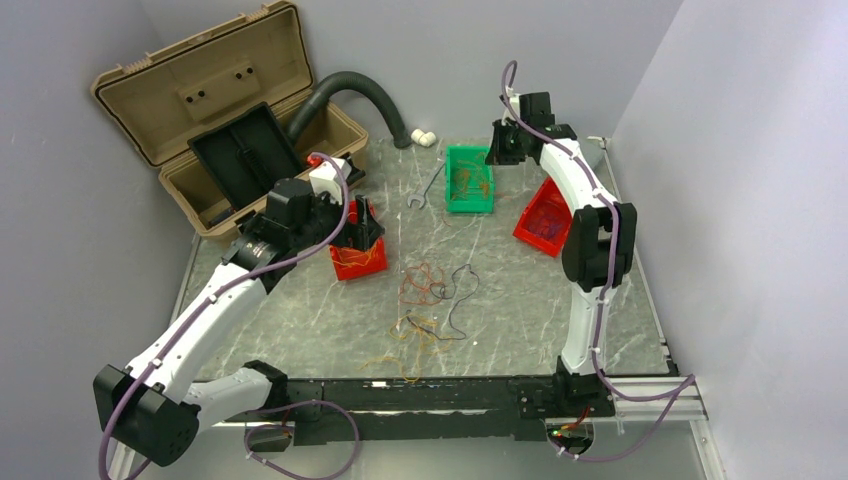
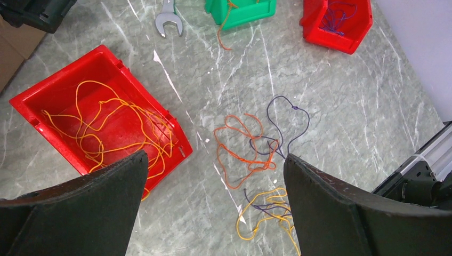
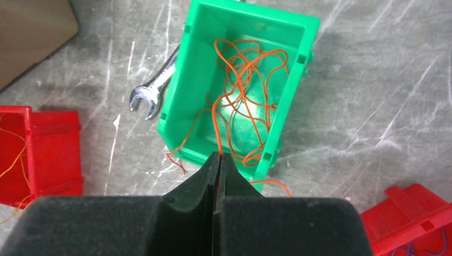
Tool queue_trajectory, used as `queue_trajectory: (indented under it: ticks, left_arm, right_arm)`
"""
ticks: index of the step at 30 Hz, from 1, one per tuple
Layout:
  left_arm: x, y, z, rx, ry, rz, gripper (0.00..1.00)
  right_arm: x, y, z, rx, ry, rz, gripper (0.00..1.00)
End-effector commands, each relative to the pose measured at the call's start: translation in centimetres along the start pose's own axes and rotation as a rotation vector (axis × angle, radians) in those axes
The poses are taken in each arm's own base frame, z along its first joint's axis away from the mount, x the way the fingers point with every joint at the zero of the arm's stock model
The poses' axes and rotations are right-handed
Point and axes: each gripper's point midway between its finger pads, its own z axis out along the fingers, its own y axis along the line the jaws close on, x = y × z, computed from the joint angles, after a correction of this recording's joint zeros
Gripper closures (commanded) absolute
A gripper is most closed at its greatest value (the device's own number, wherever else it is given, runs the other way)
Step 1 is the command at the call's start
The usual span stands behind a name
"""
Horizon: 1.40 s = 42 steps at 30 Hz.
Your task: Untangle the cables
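Note:
Loose cables lie mid-table: an orange loop [image 2: 242, 150], a dark purple strand [image 2: 288, 114] and a yellow bunch [image 2: 265, 212], seen from above as a tangle [image 1: 430, 287]. My left gripper [image 2: 216, 160] hangs open over the edge of a red bin [image 2: 53, 76] that holds yellow cables [image 2: 106, 125]; nothing is between its fingers. My right gripper [image 3: 219, 156] is shut on a thin orange cable [image 3: 218, 128] that runs up into the green bin [image 3: 248, 12], where more orange cable [image 3: 248, 74] is piled. From above, that gripper [image 1: 505, 147] sits beside the green bin [image 1: 468, 200].
A wrench [image 1: 428, 188] lies left of the green bin. A second red bin [image 1: 543, 222] with purple cables stands at the right. An open tan toolbox [image 1: 230, 110] and a dark corrugated hose [image 1: 360, 90] occupy the far left. One orange strand trails out of the green bin onto the table.

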Motion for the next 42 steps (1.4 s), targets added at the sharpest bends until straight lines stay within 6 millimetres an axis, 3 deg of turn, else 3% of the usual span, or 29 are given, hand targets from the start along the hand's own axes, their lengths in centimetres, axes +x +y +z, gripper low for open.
queue_trajectory:
  ticks: [1, 7, 18, 25, 31, 36, 42]
  left_arm:
    - [-2.3, -0.8, -0.7, 0.018, -0.056, 0.038, 0.01]
    - [-2.2, -0.9, -0.8, 0.022, -0.056, 0.039, 0.01]
    - [-2.1, -0.5, -1.0, 0.001, -0.051, 0.052, 0.01]
    - [-2.2, -0.4, -0.8, 0.000, -0.048, 0.054, 0.01]
    - [-2.1, -0.4, -0.4, 0.003, -0.041, 0.059, 0.01]
    - [-1.9, -0.5, 0.0, 0.015, -0.031, 0.047, 0.01]
    - [-1.9, -0.6, -0.1, 0.017, -0.029, 0.040, 0.01]
  right_arm:
    - [-2.9, 1.7, -3.1, -0.004, -0.050, -0.021, 1.00]
    - [-4.9, 3.7, -0.7, -0.112, -0.134, 0.006, 1.00]
    - [-7.2, 3.9, 5.9, -0.182, -0.212, 0.173, 1.00]
    - [-5.7, 2.3, 8.1, -0.139, -0.230, 0.187, 1.00]
    - [-2.5, 0.4, 9.4, -0.022, -0.179, 0.114, 1.00]
    - [0.0, 0.6, 10.6, 0.070, -0.123, 0.035, 1.00]
    - [-1.5, 1.8, 8.9, 0.050, -0.151, 0.035, 0.97]
